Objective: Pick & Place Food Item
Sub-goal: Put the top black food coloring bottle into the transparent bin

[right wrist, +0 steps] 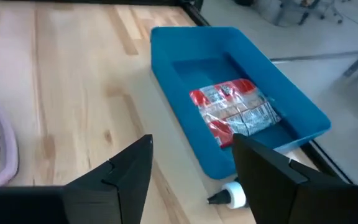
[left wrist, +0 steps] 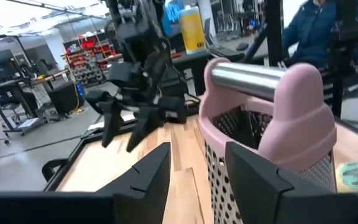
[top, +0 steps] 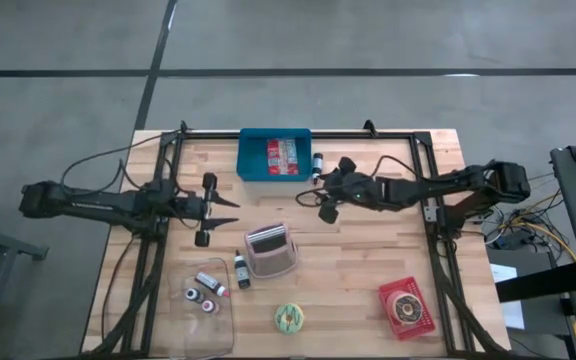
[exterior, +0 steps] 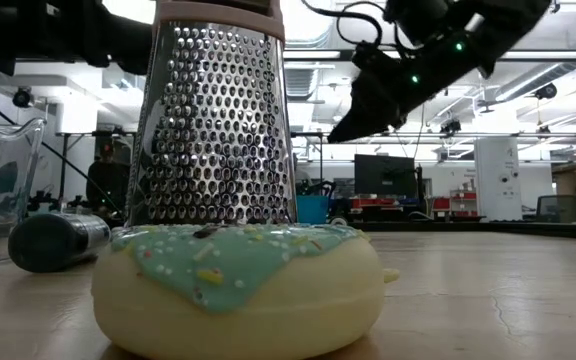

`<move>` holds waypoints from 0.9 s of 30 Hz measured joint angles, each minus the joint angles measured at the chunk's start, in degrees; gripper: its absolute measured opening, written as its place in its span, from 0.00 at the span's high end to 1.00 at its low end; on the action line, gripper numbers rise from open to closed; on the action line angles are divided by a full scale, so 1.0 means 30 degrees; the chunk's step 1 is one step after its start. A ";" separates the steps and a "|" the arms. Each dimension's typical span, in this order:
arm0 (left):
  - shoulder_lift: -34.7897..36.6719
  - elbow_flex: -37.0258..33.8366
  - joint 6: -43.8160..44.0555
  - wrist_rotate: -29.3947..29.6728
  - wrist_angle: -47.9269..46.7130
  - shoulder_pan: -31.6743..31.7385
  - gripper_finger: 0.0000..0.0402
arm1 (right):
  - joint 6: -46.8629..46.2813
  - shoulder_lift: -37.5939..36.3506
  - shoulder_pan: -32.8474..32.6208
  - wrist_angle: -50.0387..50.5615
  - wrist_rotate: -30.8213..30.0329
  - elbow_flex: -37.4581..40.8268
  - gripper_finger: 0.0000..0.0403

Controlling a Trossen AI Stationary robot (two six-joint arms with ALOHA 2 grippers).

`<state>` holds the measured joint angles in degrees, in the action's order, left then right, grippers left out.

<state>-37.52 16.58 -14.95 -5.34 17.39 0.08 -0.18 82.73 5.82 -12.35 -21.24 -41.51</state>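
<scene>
A red-and-white food packet (right wrist: pixel 235 112) lies flat on the floor of a blue bin (top: pixel 251 160) at the table's far side. My right gripper (top: pixel 313 195) is open and empty, above the table just to the right of and nearer than the bin; the right wrist view (right wrist: pixel 194 168) looks past its fingers at the bin and packet. My left gripper (top: pixel 230 211) is open and empty at centre left, level, pointing toward the table's right edge. A teal-iced doughnut (top: pixel 290 318) rests on the table near the front edge; it also shows in the low view (exterior: pixel 238 280).
A pink-framed metal grater (top: pixel 270 250) stands mid-table. A small dark bottle with a white label (top: pixel 318 160) lies by the bin's right side. A dark bottle (top: pixel 241 270) and a clear tub (top: pixel 193 325) of small jars are front left. A red basket (top: pixel 420 322) with a doughnut is front right.
</scene>
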 joint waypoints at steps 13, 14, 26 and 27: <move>0.0291 -0.0002 -0.0945 0.0138 -0.0531 0.0007 0.61 | -0.4215 0.0832 0.2903 0.2665 0.0751 -0.1840 0.37; 0.0312 -0.0002 -0.0945 0.0142 -0.0538 0.0007 0.61 | -0.4425 0.1050 0.3183 0.2493 0.0986 -0.1840 0.34; 0.0509 0.0114 -0.0662 0.0050 -0.0538 0.0007 0.61 | -0.6324 0.5146 0.5010 0.3840 0.2108 -0.3784 0.16; 0.0532 0.0107 -0.0668 0.0044 -0.0538 0.0007 0.61 | -0.6376 0.5262 0.5076 0.4072 0.2075 -0.4039 0.16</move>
<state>-35.92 16.91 -16.95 -5.21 15.77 0.10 -19.31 98.51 21.05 -0.14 -15.02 -53.62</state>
